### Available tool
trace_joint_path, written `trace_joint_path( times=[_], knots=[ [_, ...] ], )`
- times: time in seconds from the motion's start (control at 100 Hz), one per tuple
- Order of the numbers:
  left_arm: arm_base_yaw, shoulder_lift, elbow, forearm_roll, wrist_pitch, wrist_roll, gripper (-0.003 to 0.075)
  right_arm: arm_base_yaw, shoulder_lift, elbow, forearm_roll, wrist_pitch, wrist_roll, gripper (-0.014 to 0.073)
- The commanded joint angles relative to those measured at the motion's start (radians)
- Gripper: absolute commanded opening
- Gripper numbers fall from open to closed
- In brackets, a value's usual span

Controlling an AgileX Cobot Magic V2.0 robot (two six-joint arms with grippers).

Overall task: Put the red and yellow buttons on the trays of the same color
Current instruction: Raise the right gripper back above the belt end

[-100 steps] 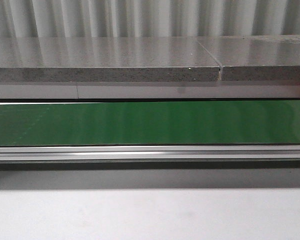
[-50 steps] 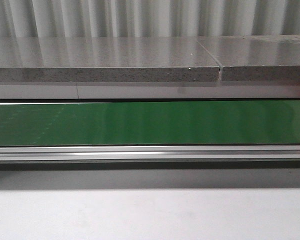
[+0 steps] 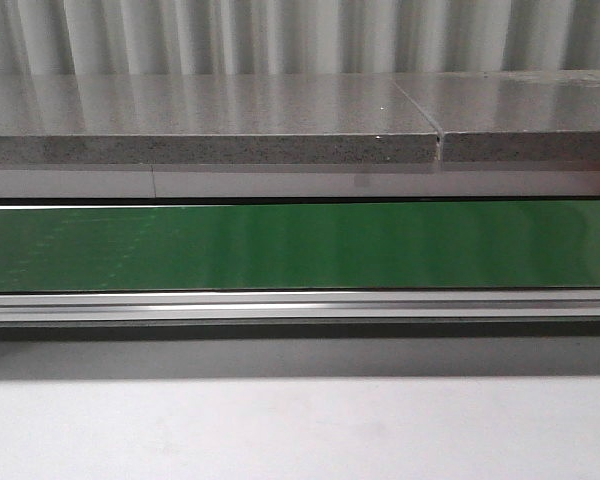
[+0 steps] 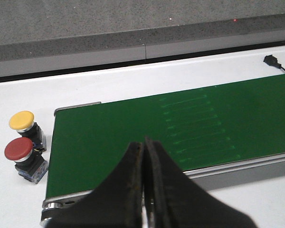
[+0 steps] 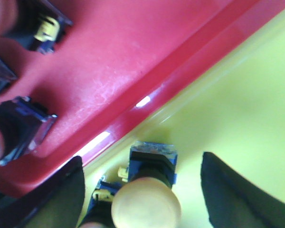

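The right pincer [image 5: 142,190] stood wide over the yellow tray [image 5: 247,104], a yellow button [image 5: 146,205] sitting between its fingers, seemingly just released beside the red tray [image 5: 114,61]. The left pincer [image 4: 143,156] was closed and empty above the green belt [image 4: 180,128]. Beyond it on the bench [image 4: 19,199] waited another yellow button [image 4: 22,120] and a red button [image 4: 18,149], probably the next pickup.

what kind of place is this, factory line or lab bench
Most likely a lab mock-up of a sorting line: a short green conveyor belt on a white table, push buttons waiting beside it, and red and yellow sorting trays.
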Motion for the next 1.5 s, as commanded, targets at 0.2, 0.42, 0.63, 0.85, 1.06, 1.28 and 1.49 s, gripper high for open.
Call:
trace_joint_path(
  times=[0.2,0.42,0.63,0.85,1.06,1.28,1.49],
  knots=[
    [-0.007,0.005,-0.029,-0.007,-0.071,0.001,-0.002,0.04,-0.241,-0.02,-0.036,-0.002,-0.051,0.0465],
    [-0.007,0.005,-0.029,-0.007,-0.071,0.001,-0.002,0.18,-0.36,0.058,-0.04,-0.021,-0.057,0.0157],
    [-0.007,0.005,-0.029,-0.007,-0.071,0.001,-0.002,0.325,-0.484,0.186,-0.047,-0.101,-0.057,-0.0069],
    [-0.007,0.005,-0.029,-0.007,-0.071,0.001,-0.002,0.5,-0.62,0.286,-0.047,-0.159,-0.058,-0.0065],
    [-0.007,0.005,-0.029,-0.007,-0.071,0.001,-0.002,0.653,-0.761,0.41,-0.049,-0.195,-0.081,-0.0065],
    [-0.007,0.005,-0.029,-0.007,-0.071,0.001,-0.002,0.753,-0.936,0.582,-0.049,-0.253,-0.138,-0.0065],
    [-0.007,0.005,-0.029,-0.007,-0.071,0.001,-0.002,0.763,-1.132,0.725,-0.049,-0.279,-0.138,-0.0065]
  ],
)
